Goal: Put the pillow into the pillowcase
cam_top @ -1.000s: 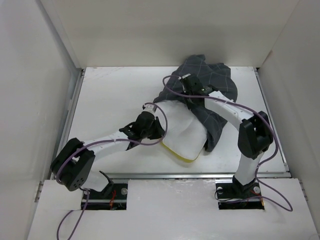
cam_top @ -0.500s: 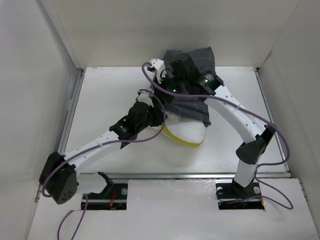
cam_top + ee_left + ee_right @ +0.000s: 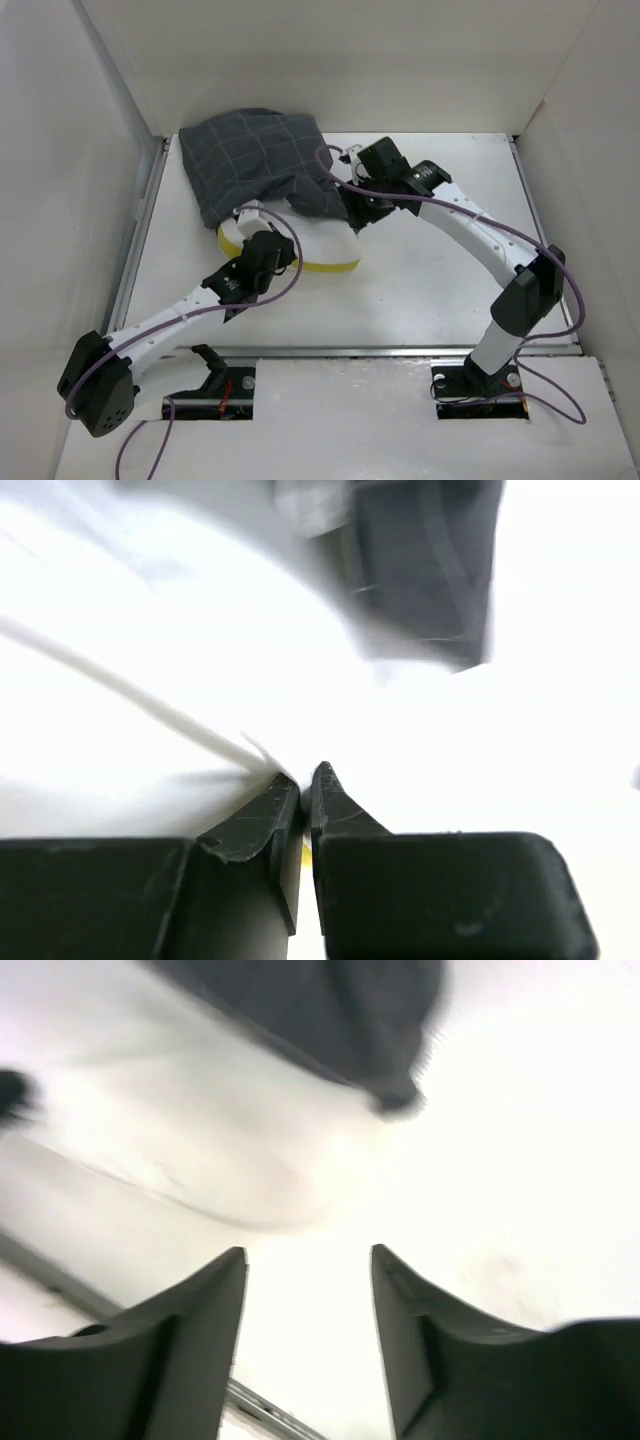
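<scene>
The dark grey checked pillowcase [image 3: 250, 155] lies bunched at the back left of the table and covers the far part of the cream pillow [image 3: 312, 246]. The pillow's yellow-edged near end sticks out. My left gripper [image 3: 268, 240] is shut on the pillow's near edge; in the left wrist view its jaws [image 3: 305, 780] pinch white fabric with a sliver of yellow between them. My right gripper [image 3: 353, 220] hovers at the pillowcase's right end. Its fingers [image 3: 308, 1255] stand apart and hold nothing, with the pillowcase [image 3: 330, 1010] and the pillow [image 3: 200, 1140] just beyond them.
White walls [image 3: 120, 90] enclose the table on the left, back and right. A metal rail [image 3: 400, 350] runs along the table's near edge. Purple cables loop off both arms. Bare white table [image 3: 450, 290] lies to the right of the pillow.
Pillow and pillowcase have swung from the back right to the back left. My right gripper has opened and let go of the pillowcase. My left gripper has moved left with the pillow.
</scene>
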`<state>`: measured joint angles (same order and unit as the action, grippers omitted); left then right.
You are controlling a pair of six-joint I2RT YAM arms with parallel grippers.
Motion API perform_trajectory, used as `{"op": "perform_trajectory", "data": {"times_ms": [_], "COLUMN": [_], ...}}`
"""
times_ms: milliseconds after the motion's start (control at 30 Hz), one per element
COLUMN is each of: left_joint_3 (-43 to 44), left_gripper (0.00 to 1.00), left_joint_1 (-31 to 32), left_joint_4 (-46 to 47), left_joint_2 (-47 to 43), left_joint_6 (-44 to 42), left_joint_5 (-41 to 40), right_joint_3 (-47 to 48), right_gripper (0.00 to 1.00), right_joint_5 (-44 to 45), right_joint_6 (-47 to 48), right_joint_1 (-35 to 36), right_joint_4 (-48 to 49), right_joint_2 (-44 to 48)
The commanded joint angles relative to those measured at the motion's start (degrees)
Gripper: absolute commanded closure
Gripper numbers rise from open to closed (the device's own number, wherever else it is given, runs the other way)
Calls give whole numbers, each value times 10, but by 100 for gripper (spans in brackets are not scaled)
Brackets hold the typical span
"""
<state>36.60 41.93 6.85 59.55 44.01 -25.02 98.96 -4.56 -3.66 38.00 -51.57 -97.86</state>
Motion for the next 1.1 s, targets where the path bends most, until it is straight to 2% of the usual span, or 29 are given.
{"op": "perform_trajectory", "data": {"times_ms": [0,100,167,333,433,533,700,733,767,833,867,1000,1067], "left_joint_3": [-43,-68,-73,-73,-73,-68,-50,-42,-42,-26,-21,-7,0], "left_gripper": [100,100,100,100,100,100,100,100,100,100,100,100,100], "left_joint_1": [-4,-4,-4,-4,-4,-4,-4,-4,-4,-4,-4,-4,-4], "left_joint_4": [-24,-24,-40,-62,-92,-105,-105,-112,-112,-112,-112,-100,-93], "left_joint_2": [-32,-50,-63,-103,-120,-136,-156,-156,-156,-151,-146,-120,-97], "left_joint_6": [49,77,92,97,102,110,110,110,103,96,96,88,108], "left_joint_5": [-49,-35,-30,-43,-58,-64,-88,-93,-99,-116,-122,-163,-192], "right_joint_3": [-32,-79,-114,-135,-104,-70,5,12,18,26,26,12,-4], "right_gripper": [39,37,34,29,27,26,27,31,44,83,100,100,100], "right_joint_5": [134,140,112,125,167,162,167,161,161,166,171,138,117], "right_joint_6": [-11,25,59,103,112,142,154,154,148,123,114,87,48], "right_joint_1": [5,29,58,94,94,94,94,94,94,94,94,94,94], "right_joint_4": [23,77,117,252,308,347,336,336,336,336,336,272,231], "right_joint_2": [89,113,113,47,5,-53,-164,-173,-180,-185,-176,-112,-46]}}
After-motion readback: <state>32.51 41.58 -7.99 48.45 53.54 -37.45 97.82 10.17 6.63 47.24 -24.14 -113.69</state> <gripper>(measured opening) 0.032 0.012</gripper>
